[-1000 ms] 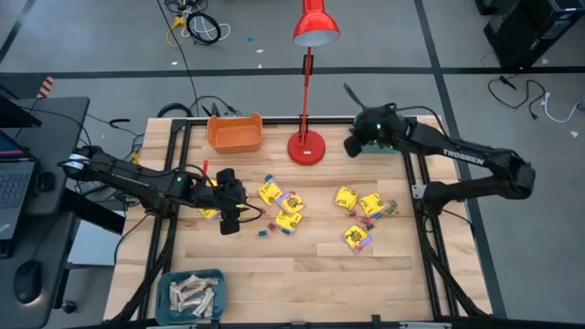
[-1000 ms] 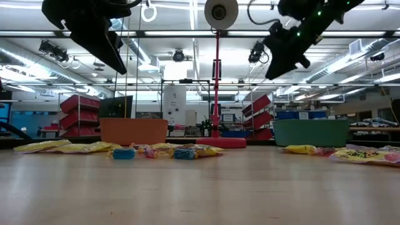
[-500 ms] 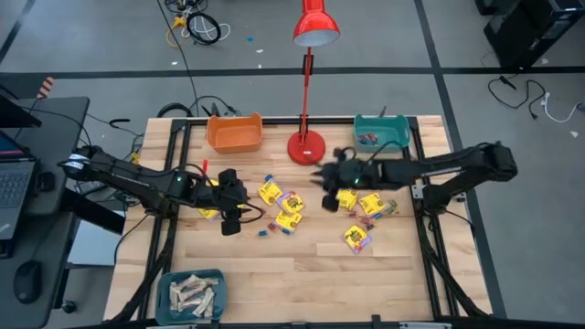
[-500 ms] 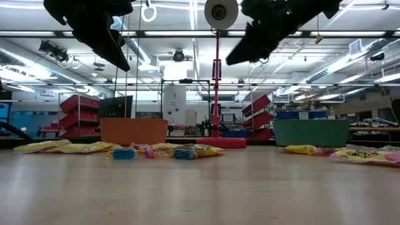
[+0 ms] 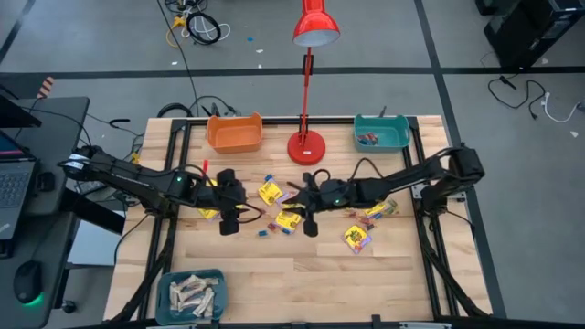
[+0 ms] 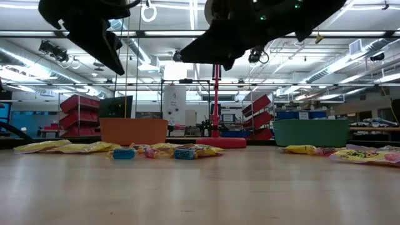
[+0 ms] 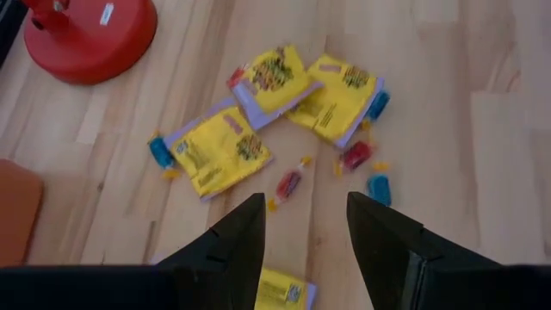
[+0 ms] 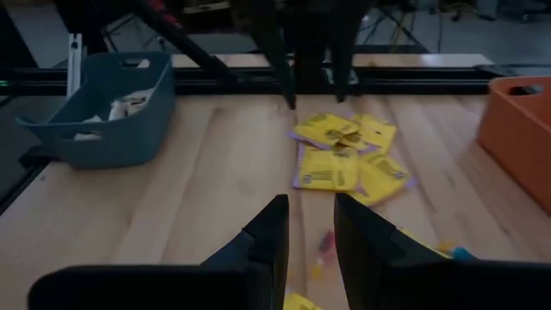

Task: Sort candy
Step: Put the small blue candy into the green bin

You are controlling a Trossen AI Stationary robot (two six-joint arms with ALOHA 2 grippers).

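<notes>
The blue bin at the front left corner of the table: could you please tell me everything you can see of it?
The blue bin is a small rectangular tub of dull blue plastic with rounded corners and a rolled rim. It sits upright and open-topped on the wooden table, in the corner on the left arm's side, opposite the lamp. Inside lies a loose heap of pale beige candy bars, below the rim. No gripper is near it, and nothing else touches it.

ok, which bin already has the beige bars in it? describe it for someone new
Start at the red lamp on the table's far edge, then go to the opposite near edge, left corner. The blue-grey bin there holds pale bars; the orange and teal bins sit beside the lamp.
</notes>
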